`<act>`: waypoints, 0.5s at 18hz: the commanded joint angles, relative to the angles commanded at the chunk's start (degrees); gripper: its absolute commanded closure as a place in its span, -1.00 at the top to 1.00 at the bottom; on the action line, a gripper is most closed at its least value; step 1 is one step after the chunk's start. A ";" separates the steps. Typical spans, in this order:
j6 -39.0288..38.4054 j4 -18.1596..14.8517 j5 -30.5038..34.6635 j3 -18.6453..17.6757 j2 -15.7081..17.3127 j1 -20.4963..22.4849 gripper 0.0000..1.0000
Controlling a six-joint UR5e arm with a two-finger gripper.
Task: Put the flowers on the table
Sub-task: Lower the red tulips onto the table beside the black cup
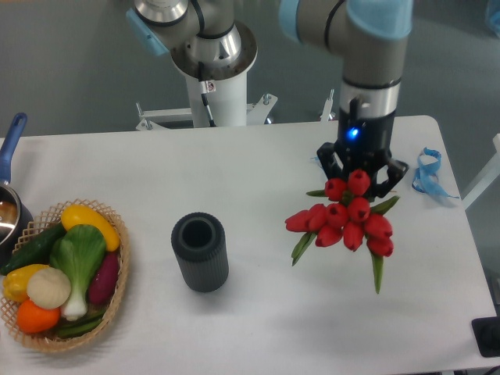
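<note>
The flowers (pixel 347 218), a bunch of red tulips with green leaves, hang head-toward-camera over the right part of the white table (pixel 258 164). My gripper (pixel 361 168) points down at a tilt behind the blooms, shut on the flowers' stems, which the red heads hide. I cannot tell whether the bunch touches the tabletop.
A dark ribbed cylindrical vase (pixel 201 251) stands upright left of centre. A wicker basket (pixel 109 301) of vegetables sits at the front left, with a blue-handled pot (pixel 11 203) behind it. A light blue ribbon (pixel 429 173) lies near the right edge.
</note>
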 joint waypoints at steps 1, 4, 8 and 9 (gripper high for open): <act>0.00 -0.44 3.08 0.61 -1.58 -1.50 -0.29; 0.00 -0.09 7.50 2.98 -7.38 -3.71 -0.29; 0.09 0.17 7.94 5.10 -12.49 -4.50 -0.29; 0.09 0.26 8.12 5.27 -13.45 -4.59 -0.29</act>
